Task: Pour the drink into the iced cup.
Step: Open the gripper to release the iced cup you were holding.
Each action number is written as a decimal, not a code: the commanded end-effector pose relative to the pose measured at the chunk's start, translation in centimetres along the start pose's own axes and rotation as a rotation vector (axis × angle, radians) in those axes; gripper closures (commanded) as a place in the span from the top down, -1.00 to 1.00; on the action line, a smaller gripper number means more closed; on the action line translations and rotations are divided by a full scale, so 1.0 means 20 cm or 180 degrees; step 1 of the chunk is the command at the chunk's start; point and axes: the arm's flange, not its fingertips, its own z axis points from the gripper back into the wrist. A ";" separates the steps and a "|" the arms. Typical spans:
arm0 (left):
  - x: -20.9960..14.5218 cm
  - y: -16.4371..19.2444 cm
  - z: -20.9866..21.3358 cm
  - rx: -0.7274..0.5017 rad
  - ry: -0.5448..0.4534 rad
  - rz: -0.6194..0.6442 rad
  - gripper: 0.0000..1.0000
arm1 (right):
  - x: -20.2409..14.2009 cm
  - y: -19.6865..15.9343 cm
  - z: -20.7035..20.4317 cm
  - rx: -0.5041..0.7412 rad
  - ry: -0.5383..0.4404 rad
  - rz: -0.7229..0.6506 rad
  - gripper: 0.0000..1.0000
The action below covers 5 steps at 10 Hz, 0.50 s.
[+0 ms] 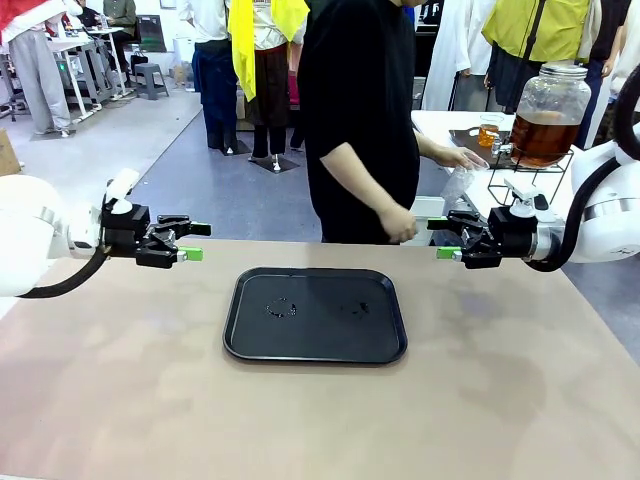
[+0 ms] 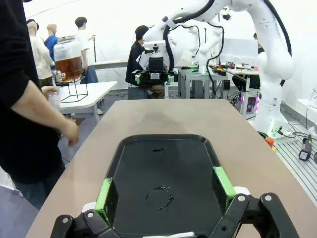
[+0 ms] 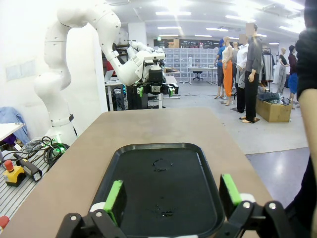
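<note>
At the tabletop's left edge the left gripper (image 1: 192, 242) hovers above the surface with its jaws wide apart and nothing between them, pointing inward toward the black tray (image 1: 315, 352). The tray lies at the middle of the tabletop, nearer the far edge, and carries only a few wet marks. Beyond the far edge stands the person (image 1: 358, 120), one hand (image 1: 400, 223) low by the table edge, the other hand (image 1: 457, 157) stretched toward a white side table (image 1: 440, 125) past the far right corner. At the right edge the right gripper (image 1: 446, 240) mirrors the left one, jaws equally spread and empty.

The drink (image 1: 544, 138) sits in the glass dispenser jar (image 1: 551, 112) on a wire stand on that side table, well apart from both grippers, and no iced cup can be seen on the tray. The likely trouble is timing: if an arm moves while the person's hand is coming in over the far edge, they could collide. Wet patches could also let a cup set there slide.
</note>
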 end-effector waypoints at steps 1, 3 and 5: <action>0.01 0.01 -0.01 0.0054 -0.0013 0.0003 1.00 | 0.02 -0.02 -0.01 0.0005 0.0024 -0.0006 1.00; 0.01 0.01 -0.01 0.0054 -0.0013 0.0003 1.00 | 0.02 -0.02 -0.01 0.0005 0.0024 -0.0006 1.00; 0.01 0.01 -0.01 0.0054 -0.0013 0.0003 1.00 | 0.02 -0.02 -0.01 0.0005 0.0024 -0.0006 1.00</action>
